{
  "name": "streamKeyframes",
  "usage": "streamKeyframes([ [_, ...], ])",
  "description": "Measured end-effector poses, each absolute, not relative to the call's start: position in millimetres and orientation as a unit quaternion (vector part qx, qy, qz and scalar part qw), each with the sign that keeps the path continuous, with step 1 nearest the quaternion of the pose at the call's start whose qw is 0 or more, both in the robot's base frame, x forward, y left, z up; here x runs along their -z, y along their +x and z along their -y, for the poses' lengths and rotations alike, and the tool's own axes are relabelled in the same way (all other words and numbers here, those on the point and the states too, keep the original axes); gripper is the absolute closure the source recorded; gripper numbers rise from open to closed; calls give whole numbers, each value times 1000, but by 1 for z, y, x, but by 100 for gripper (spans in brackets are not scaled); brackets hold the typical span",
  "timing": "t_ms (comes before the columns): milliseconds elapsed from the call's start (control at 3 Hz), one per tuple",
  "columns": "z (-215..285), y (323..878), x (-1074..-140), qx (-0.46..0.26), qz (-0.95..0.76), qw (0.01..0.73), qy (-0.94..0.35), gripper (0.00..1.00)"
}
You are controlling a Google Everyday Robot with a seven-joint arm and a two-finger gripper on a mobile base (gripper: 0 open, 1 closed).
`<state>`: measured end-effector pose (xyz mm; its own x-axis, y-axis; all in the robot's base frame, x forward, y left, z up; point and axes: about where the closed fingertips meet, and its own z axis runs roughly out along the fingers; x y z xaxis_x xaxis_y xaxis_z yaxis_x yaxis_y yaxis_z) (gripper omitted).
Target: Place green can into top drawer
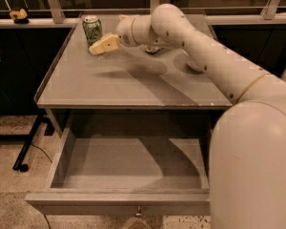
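Note:
The green can (pixel 92 30) stands upright at the back left corner of the grey table top (pixel 133 87). My gripper (pixel 101 46) hangs low over the table just right of the can and in front of it, its tip close to the can's lower side. It holds nothing that I can see. The top drawer (pixel 62 151) is pulled wide open under the table and its inside is bare. Its flat front (pixel 86 205) with the small knob (pixel 138 214) is at the bottom of the view. My arm reaches in from the right and covers the drawer's right end.
A railing and dark windows run behind the table. A small yellow object (pixel 20 15) lies on the ledge at the far left. A black stand leg (pixel 29 140) and cable lie on the floor left of the table.

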<state>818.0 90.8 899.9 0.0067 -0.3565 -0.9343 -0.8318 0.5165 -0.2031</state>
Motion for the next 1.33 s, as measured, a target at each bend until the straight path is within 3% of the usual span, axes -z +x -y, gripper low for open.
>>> streamKeyframes([
  [1333, -123, 853, -887, -233, -663, 550, -452, 0],
])
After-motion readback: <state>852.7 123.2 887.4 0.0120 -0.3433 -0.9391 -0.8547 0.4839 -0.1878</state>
